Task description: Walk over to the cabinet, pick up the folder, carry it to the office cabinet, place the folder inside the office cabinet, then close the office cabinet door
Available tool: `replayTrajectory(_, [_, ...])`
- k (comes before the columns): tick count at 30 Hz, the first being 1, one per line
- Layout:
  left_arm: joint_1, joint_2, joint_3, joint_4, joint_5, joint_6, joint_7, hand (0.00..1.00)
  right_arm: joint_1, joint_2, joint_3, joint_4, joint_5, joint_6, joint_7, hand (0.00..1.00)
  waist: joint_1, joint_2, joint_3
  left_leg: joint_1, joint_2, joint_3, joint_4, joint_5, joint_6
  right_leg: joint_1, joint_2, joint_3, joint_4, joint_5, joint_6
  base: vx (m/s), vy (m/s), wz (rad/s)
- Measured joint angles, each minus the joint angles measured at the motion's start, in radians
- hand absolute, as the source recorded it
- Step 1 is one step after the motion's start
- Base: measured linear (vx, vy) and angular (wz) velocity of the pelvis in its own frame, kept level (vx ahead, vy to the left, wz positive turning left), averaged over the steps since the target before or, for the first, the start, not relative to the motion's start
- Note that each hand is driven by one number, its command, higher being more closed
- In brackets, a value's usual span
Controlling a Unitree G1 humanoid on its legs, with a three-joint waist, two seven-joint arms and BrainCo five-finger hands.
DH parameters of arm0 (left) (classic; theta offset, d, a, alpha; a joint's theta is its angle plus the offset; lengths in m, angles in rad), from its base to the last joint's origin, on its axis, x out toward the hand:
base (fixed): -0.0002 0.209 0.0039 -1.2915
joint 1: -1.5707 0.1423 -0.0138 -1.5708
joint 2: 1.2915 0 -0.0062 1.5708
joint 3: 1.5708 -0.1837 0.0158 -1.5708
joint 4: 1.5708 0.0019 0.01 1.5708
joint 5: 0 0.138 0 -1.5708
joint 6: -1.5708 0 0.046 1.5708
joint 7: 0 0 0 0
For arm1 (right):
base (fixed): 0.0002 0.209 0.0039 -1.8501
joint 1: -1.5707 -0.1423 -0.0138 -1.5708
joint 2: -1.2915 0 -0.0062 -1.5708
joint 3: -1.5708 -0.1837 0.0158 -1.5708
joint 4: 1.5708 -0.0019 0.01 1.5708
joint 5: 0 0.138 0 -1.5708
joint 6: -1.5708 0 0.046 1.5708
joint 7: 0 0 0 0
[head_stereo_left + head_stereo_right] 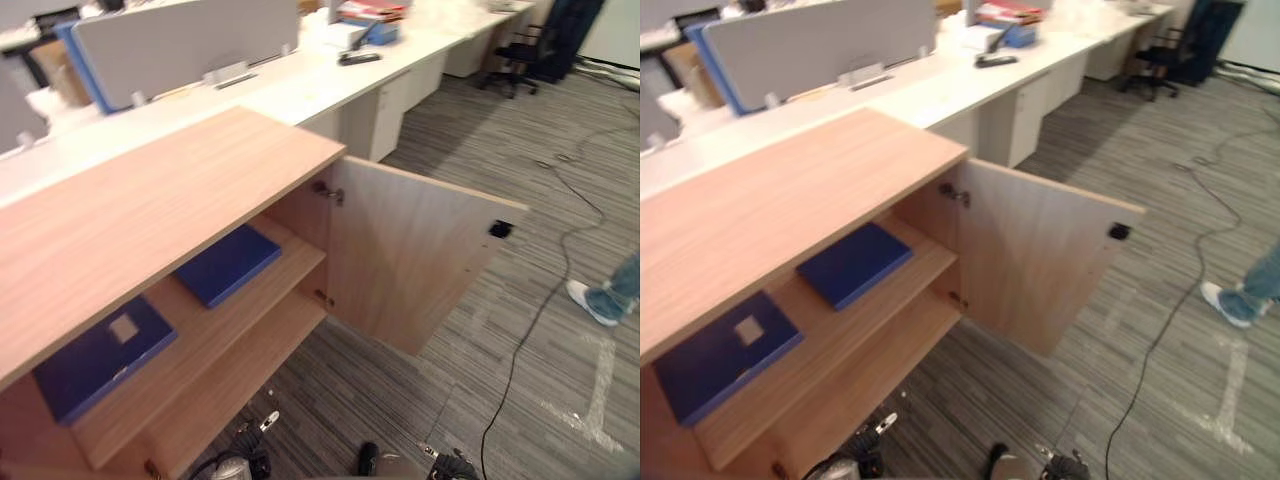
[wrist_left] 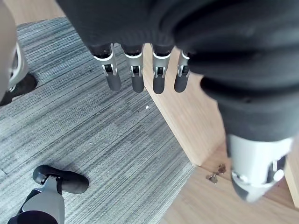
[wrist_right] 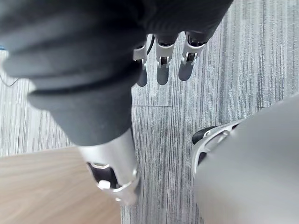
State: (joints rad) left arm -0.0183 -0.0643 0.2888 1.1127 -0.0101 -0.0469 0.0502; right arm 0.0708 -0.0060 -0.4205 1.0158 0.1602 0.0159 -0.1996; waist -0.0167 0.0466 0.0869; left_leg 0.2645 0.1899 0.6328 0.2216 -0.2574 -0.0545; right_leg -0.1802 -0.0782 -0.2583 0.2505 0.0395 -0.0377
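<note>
Right folder [image 1: 228,263] and left folder [image 1: 100,355] lie flat on the shelf [image 1: 262,300] inside the cabinet [image 1: 150,190]. Its door [image 1: 410,260] stands open, swung out to the right. The left hand [image 2: 137,77] and right hand [image 3: 163,65] hang empty with fingers straight; the right hand looks nearer the door

Office: white desk row [image 1: 300,85] with grey divider screen [image 1: 190,40] along top, swivel chair [image 1: 518,52] upper right, wooden cabinet [image 1: 150,200] lower left.

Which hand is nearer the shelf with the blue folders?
Left, probably. The shelf lies to the robot's left; the left hand hangs open beside the cabinet's wood panel, the right hand open over carpet, farther off.
</note>
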Motion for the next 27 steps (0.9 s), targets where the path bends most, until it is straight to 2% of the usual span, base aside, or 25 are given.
replayTrajectory(1, [-0.002,0.003,-0.006,-0.001,0.000,0.000,0.000,0.00,-0.006,0.007,-0.037,0.000,0.002,0.003,0.000,0.00,0.000,0.000,0.006,0.007,-0.001,-0.006,-0.033,0.010,-0.018,-0.010,0.009,-0.006,-0.002,-0.022,0.018,0.04,-0.012,-0.44])
replayTrajectory(4, [0.001,0.014,0.014,0.002,0.005,0.004,0.002,0.00,-0.009,0.006,-0.083,0.025,0.015,0.006,0.000,0.00,0.001,-0.005,0.013,0.024,-0.002,-0.019,-0.055,0.043,-0.046,0.004,0.020,-0.009,-0.026,-0.016,0.019,-0.03,-0.039,-0.04])
replayTrajectory(6, [0.011,0.026,0.044,0.002,-0.005,0.006,0.008,0.00,-0.012,0.005,-0.118,0.049,0.019,0.006,0.000,0.00,0.002,-0.010,0.016,0.038,-0.004,-0.038,-0.064,0.067,-0.039,0.035,0.025,-0.009,-0.060,-0.007,0.019,-0.01,-0.022,-0.09])
replayTrajectory(10, [0.055,0.042,0.112,0.015,-0.091,0.011,0.022,0.00,0.004,-0.013,-0.181,0.121,0.034,0.008,0.001,0.00,-0.006,-0.011,0.015,0.071,0.001,-0.111,-0.061,0.100,-0.033,0.138,0.050,-0.003,-0.205,0.052,0.021,0.00,-0.024,-0.06])
replayTrajectory(15, [0.067,0.059,0.097,0.026,-0.120,0.014,0.022,0.00,0.023,-0.015,-0.215,0.157,0.035,0.008,0.001,0.00,-0.009,-0.016,0.019,0.073,-0.008,-0.152,-0.075,0.101,-0.034,0.194,0.070,0.018,-0.341,0.124,0.025,0.00,0.006,-0.08])
replayTrajectory(18, [0.070,0.069,0.079,0.026,-0.122,0.014,0.022,0.00,0.029,-0.011,-0.216,0.157,0.035,0.008,0.001,0.00,-0.014,-0.024,0.023,0.067,-0.010,-0.154,-0.033,0.099,-0.035,0.195,0.068,0.033,-0.341,0.124,0.025,-0.05,0.028,-0.16])
replayTrajectory(19, [0.070,0.073,0.090,0.023,-0.129,0.010,0.022,0.00,0.027,-0.008,-0.216,0.158,0.035,0.008,0.002,0.00,-0.011,-0.038,0.031,0.047,-0.007,-0.151,0.042,0.097,-0.032,0.193,0.063,0.050,-0.340,0.122,0.026,-0.08,0.001,-0.39])
replayTrajectory(20, [0.070,0.076,0.104,0.020,-0.136,0.009,0.022,0.00,0.026,-0.007,-0.217,0.156,0.035,0.008,0.002,0.00,-0.010,-0.044,0.031,0.022,-0.002,-0.151,0.106,0.092,-0.023,0.189,0.060,0.061,-0.341,0.117,0.031,-0.14,-0.025,-0.86])
replayTrajectory(21, [0.083,0.065,0.146,0.016,-0.140,0.009,0.022,0.00,0.018,-0.016,-0.227,0.151,0.036,0.004,0.002,0.00,0.004,-0.012,0.020,-0.070,0.043,-0.164,0.252,0.091,0.033,0.168,0.077,0.074,-0.332,0.051,0.059,-0.09,-0.038,-0.88])
replayTrajectory(22, [0.083,0.054,0.153,0.019,-0.141,0.009,0.023,0.00,0.011,-0.024,-0.227,0.143,0.035,0.004,0.001,0.00,0.009,0.027,0.019,-0.111,0.085,-0.191,0.321,0.083,0.046,0.123,0.090,0.065,-0.234,0.022,0.016,-0.05,0.013,-0.93])
replayTrajectory(23, [0.081,0.048,0.174,-0.006,-0.156,0.000,0.022,0.00,0.018,-0.011,-0.207,0.115,0.036,0.003,0.000,0.00,0.004,-0.010,0.058,-0.174,0.083,-0.251,0.488,0.088,0.054,0.061,0.044,0.063,0.050,-0.076,-0.015,0.06,0.034,-0.56])
replayTrajectory(24, [0.085,0.044,0.203,-0.020,-0.161,0.000,0.022,0.00,0.035,-0.010,-0.205,0.108,0.035,0.005,-0.001,0.00,0.013,0.007,0.068,-0.201,0.064,-0.352,0.562,0.041,0.040,0.069,0.045,0.088,0.066,-0.118,0.003,0.06,0.076,-0.47])
replayTrajectory(26, [0.090,0.022,0.254,-0.024,-0.182,-0.001,0.021,0.00,0.038,-0.007,-0.176,0.101,0.036,0.005,0.000,0.00,0.012,0.005,0.064,-0.232,0.014,-0.414,0.545,-0.049,0.024,0.072,0.045,0.120,0.046,-0.110,-0.001,0.01,0.067,-0.39])
replayTrajectory(27, [0.095,0.002,0.270,-0.043,-0.197,-0.002,0.021,0.00,0.039,-0.008,-0.165,0.093,0.035,0.004,0.000,0.00,0.018,0.004,0.064,-0.249,-0.039,-0.463,0.455,-0.094,0.013,0.079,0.044,0.144,0.021,-0.098,0.018,-0.05,0.064,-0.37])
